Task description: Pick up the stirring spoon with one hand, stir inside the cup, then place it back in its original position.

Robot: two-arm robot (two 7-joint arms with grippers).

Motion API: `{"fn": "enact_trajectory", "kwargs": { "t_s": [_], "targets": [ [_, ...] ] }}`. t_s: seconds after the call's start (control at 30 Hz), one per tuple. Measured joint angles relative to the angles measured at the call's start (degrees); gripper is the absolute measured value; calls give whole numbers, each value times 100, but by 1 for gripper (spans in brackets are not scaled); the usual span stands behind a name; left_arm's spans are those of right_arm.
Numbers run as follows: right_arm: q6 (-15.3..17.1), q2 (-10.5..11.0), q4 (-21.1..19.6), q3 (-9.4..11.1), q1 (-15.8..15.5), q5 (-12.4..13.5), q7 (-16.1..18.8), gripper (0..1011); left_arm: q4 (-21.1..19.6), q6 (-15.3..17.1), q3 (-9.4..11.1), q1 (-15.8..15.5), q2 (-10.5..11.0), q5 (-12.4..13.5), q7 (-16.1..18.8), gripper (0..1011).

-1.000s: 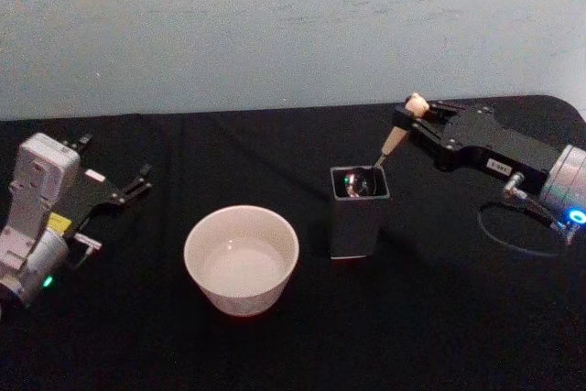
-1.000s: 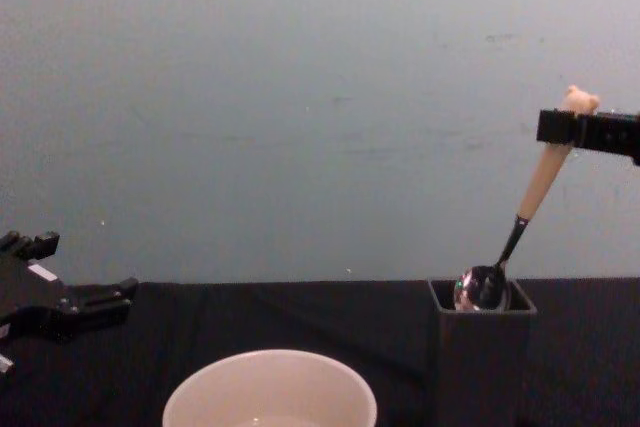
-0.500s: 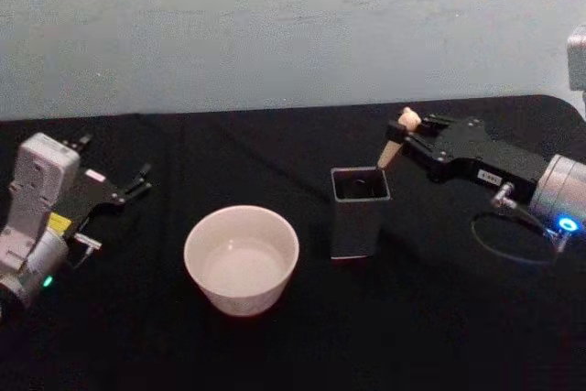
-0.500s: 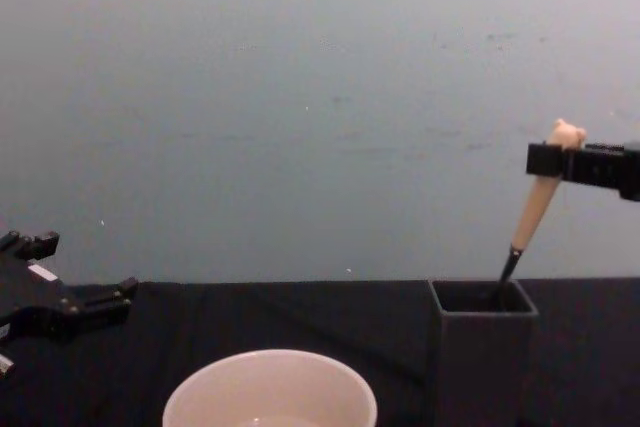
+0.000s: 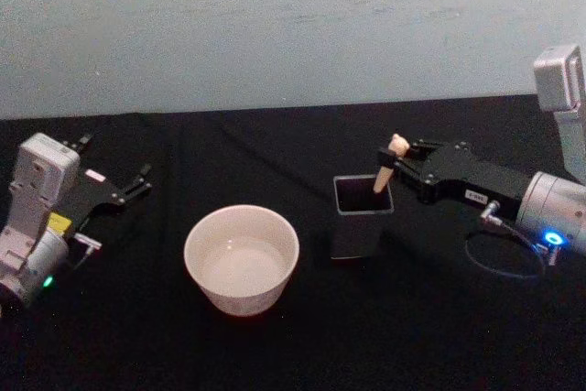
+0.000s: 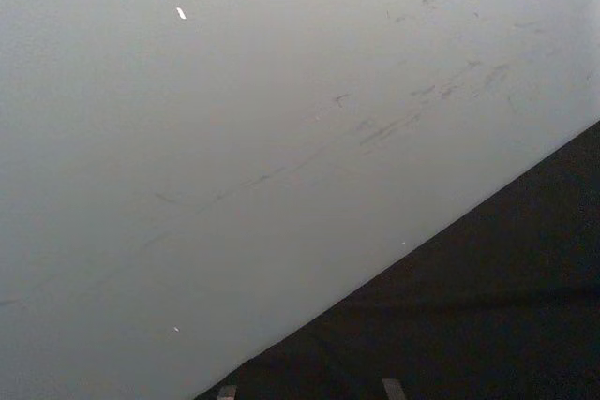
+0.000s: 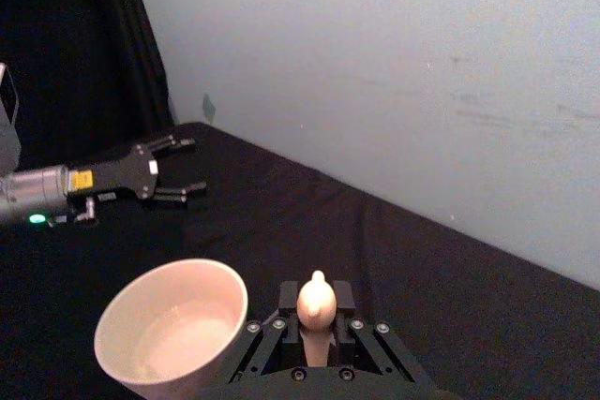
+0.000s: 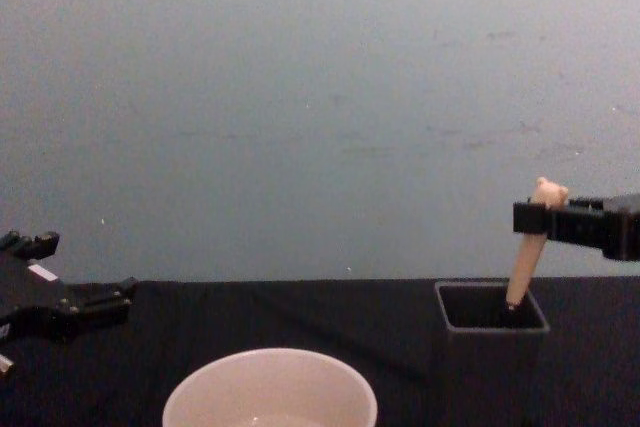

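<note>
One gripper is at work: the right gripper (image 5: 401, 164) is clenched on the cream handle of the stirring spoon (image 5: 388, 164), just under the bear-like knob. Directly below its fingertips stands the dark grey holder (image 5: 363, 217), and the spoon's lower end sits inside that holder, leaning toward the wall nearest the gripper, with bowl and dark neck hidden below the rim. In the chest view the handle (image 8: 530, 257) tilts, knob toward the arm and tip toward the holder's middle. The cup (image 5: 242, 259) rests well apart from the gripper, beyond the holder on the side away from the arm, a little nearer the robot. The left gripper (image 5: 128, 186) lies parked far across the black table (image 5: 421, 336), its fingers spread and grasping nothing.

The placing step looks nearly done. The risks, as I judge them: if the fingers let go while the spoon hangs short of the bottom, it could drop and clatter, or tip the narrow holder. Pushing down further at this slant could press the handle against the rim and shove or topple the holder. Pulling away before the fingers part fully could drag the knob and lift the spoon out again.
</note>
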Motion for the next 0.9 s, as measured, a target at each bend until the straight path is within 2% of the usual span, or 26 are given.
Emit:
{"fn": "enact_trajectory", "kwargs": {
  "t_s": [0.37,0.9],
  "targets": [
    [111,-89,187,-102,73,-211,-19,205,0,0,0,0,0,0,0,1001],
    [211,-178,247,-57,71,-338,-143,205,0,0,0,0,0,0,0,1001]
  ]
}}
